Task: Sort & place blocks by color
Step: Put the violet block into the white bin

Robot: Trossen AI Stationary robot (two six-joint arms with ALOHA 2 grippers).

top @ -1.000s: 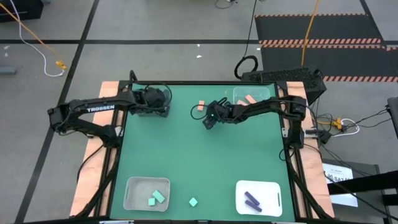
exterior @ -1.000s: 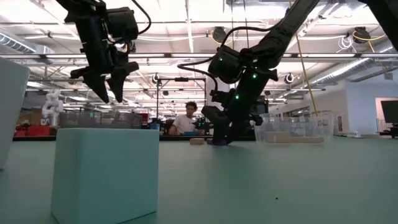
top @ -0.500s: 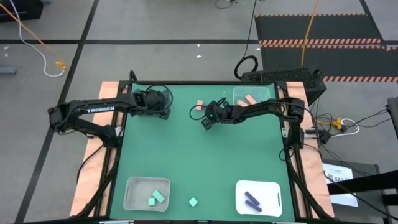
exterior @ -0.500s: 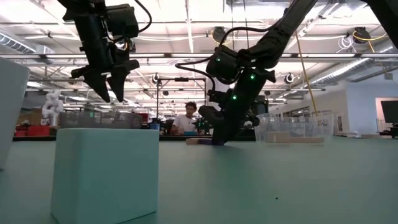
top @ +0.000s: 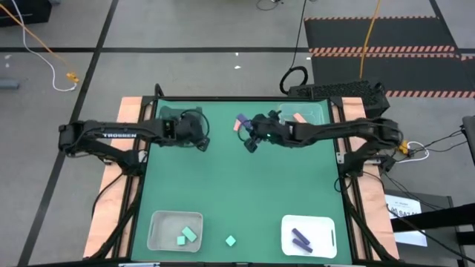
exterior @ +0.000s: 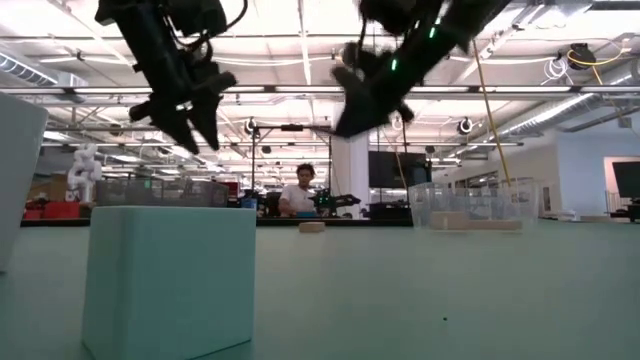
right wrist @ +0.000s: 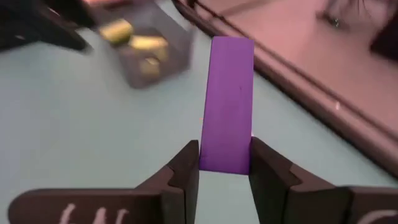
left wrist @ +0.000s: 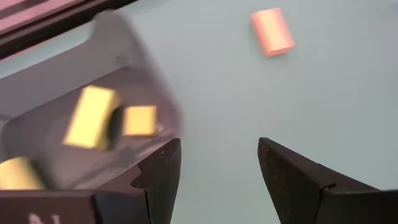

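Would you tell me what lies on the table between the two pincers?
Only the pink block on the green mat in the high view: the left pincer is open and the right pincer holds the purple bar.

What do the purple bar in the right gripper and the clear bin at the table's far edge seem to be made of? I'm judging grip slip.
The purple rectangular bar, clamped in the right gripper, looks like matte painted wood or plastic: flat even colour, crisp edges, no glare. The clear bin appears to be thin transparent plastic, since the room shows through its walls.
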